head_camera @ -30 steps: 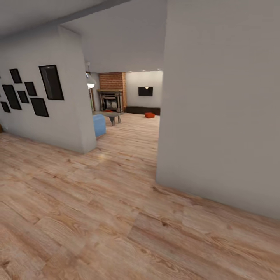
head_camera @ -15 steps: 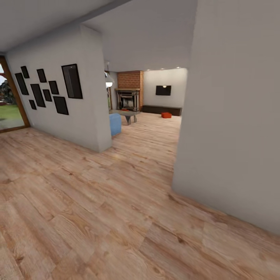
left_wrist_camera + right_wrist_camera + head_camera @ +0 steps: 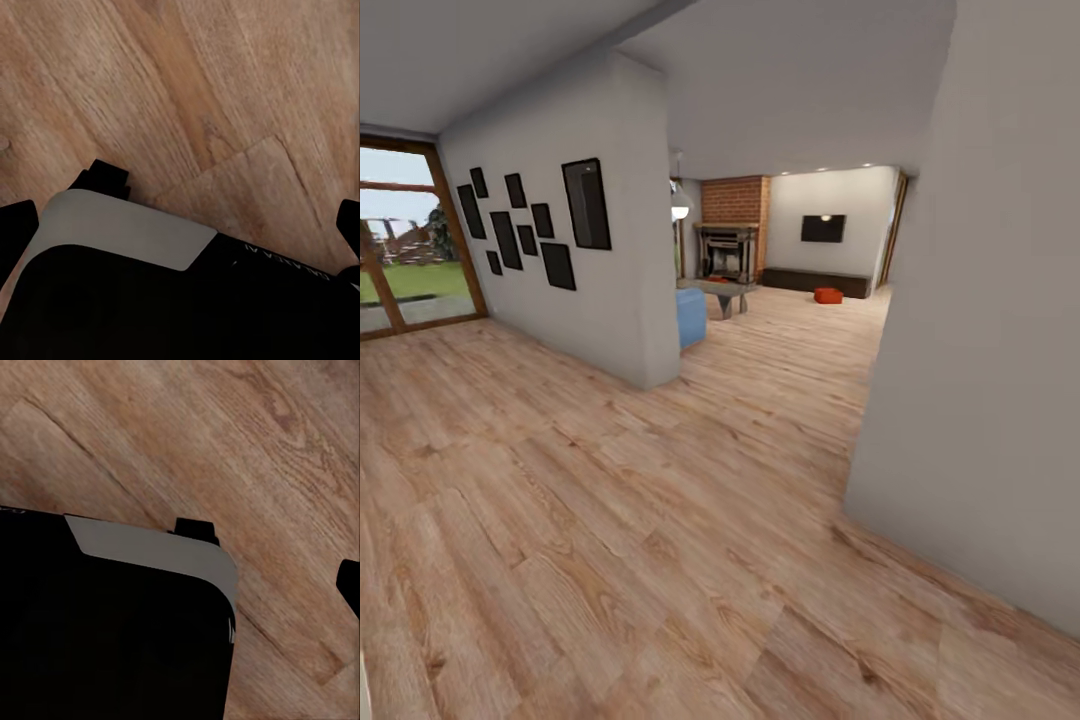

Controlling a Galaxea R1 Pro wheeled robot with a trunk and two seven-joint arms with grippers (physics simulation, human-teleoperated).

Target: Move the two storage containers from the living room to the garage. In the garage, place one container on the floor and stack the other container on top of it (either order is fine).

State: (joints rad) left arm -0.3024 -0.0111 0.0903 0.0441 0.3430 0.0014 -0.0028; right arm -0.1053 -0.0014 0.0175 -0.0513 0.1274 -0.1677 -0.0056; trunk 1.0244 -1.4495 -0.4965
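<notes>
head view: one orange-red storage container (image 3: 828, 295) sits on the living room's wood-plank floor (image 3: 660, 520) before the long dark low cabinet (image 3: 830, 282), beneath the wall-mounted tv (image 3: 823, 228). wrist views: black-and-grey robot body (image 3: 120, 285) over planks, lettering unreadable; claw state cannot be told for either arm.

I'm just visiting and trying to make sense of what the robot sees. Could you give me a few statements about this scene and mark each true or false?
1. A small orange-red box sits on the light wood-plank floor in front of the long dark low cabinet. True.
2. The wall-mounted black TV hangs left of the red-brick chimney. False: it hangs to the right.
3. Black picture frames hang on the white wall. True.
4. The box is held in a tool. False: it rests on the floor far ahead.
</notes>
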